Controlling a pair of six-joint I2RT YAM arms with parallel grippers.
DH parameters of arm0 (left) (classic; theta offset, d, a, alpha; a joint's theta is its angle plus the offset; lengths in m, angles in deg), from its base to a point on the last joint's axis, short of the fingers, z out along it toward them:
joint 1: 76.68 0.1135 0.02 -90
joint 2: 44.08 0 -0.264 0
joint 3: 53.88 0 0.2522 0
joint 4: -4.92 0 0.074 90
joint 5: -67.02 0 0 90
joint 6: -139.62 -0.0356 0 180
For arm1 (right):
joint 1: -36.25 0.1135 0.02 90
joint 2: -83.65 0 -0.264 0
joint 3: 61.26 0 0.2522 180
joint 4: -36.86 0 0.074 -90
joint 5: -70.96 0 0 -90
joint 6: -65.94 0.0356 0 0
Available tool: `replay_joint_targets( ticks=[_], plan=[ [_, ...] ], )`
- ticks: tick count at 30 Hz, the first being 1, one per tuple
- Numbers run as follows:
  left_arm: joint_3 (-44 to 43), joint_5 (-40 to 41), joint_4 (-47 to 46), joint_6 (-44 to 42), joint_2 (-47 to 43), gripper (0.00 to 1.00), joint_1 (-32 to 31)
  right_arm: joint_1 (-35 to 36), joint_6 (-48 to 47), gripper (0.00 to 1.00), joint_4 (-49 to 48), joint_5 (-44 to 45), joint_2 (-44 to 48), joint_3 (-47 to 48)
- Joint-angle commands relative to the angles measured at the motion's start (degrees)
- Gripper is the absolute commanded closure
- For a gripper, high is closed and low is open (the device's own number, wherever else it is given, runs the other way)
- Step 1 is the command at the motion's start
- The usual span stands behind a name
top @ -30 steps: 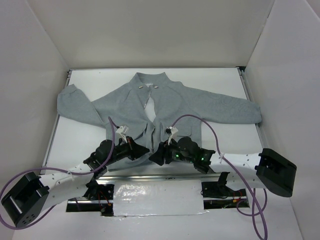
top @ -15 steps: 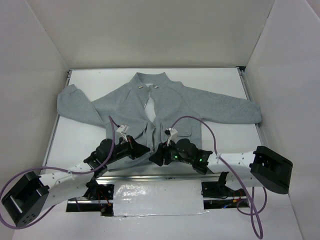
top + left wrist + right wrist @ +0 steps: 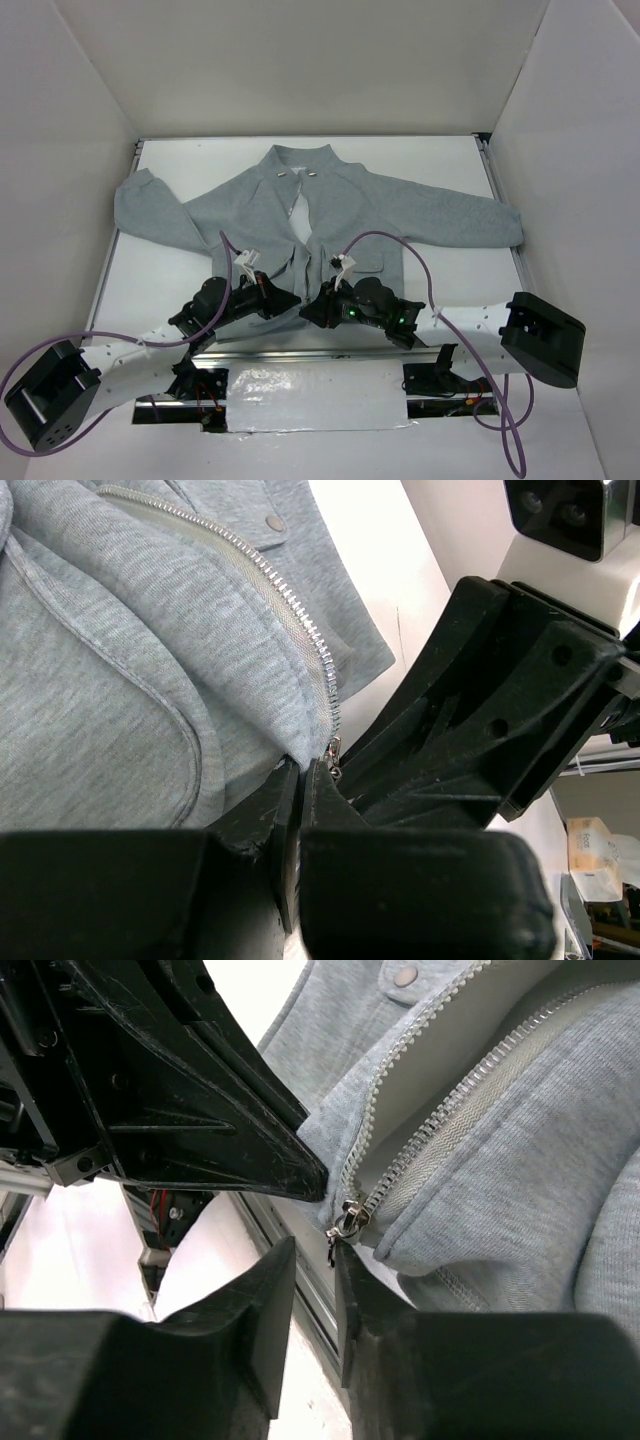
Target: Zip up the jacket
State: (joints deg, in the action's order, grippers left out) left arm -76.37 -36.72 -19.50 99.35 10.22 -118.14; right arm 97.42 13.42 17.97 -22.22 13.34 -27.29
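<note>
White table (image 3: 450,170) bears the limp, soft-looking jacket (image 3: 350,205). Left gripper (image 3: 300,772) pinches its hem; right gripper (image 3: 333,1252) has its tips beside the small pull (image 3: 345,1222), grip uncertain.

Overhead view looking down from behind, two wrist views close-up, sharing the zipper (image 3: 300,630) bottom

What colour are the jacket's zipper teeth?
The zipper teeth are pale silver on the light-grey jacket; left wrist view shows them best.

The left gripper (image 3: 294,302) and right gripper (image 3: 306,314) crowd tip to tip, each blocking the other's inward path. Ahead of both lies the jacket (image 3: 340,200); outward of each, bare table (image 3: 140,280) gives room.
</note>
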Motion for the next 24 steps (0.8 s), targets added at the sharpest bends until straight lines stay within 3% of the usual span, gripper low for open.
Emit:
replay_joint_targets(
  ticks=[1, 9, 12, 14, 20, 24],
  plan=[
    [-1.46, -0.94, -5.5, 0.27, 0.01, 1.0, -0.21, 0.44, 0.06, 0.73, -2.87, 1.42, 0.87, -0.17],
    [-1.29, -0.94, -5.95, 0.54, 0.37, 1.0, -0.21, 0.44, 0.93, 0.84, -2.95, 1.33, -0.89, 0.18],
    [-1.29, -0.76, -5.77, 0.19, 0.19, 1.0, -0.21, 0.45, 1.63, 0.91, -1.82, 1.68, 0.25, 0.36],
    [-1.11, -0.59, -5.77, 0.01, 0.19, 1.0, -0.21, 0.53, 2.25, 1.0, -0.76, 2.03, 1.21, 0.71],
    [-0.76, -0.59, -6.48, 0.01, 0.36, 1.0, -0.21, 0.44, 4.44, 1.0, 2.31, 3.09, 2.62, 1.76],
    [-0.76, -0.33, -6.04, -0.95, 0.37, 1.0, -0.21, 0.44, 6.64, 1.0, 9.69, 1.26, 3.51, 5.71]
  ],
)
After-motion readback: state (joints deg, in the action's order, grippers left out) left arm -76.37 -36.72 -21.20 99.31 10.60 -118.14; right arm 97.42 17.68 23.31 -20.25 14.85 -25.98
